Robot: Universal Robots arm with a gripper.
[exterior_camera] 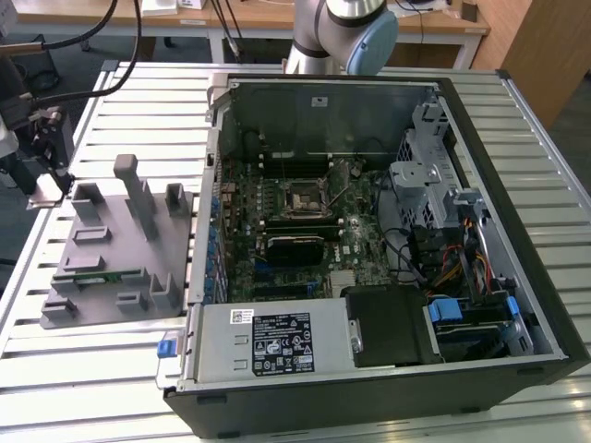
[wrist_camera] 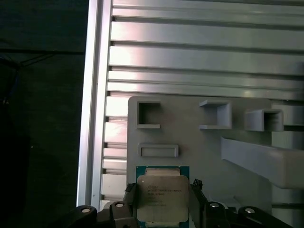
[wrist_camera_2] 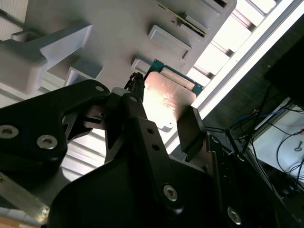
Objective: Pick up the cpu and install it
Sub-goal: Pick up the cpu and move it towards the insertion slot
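cpu is held in the air just off a corner of the grey fixture plate, right between the tool tips in both wrist views. Tool is narrowed to cpu width, black fingers pressed on two opposite edges; the cpu is lifted. The exterior view adds the open computer case on the slatted worktop, with a bare socket well apart from the plate. Arm is based at the far side, its wrist beside the plate corner at the exterior view's left.
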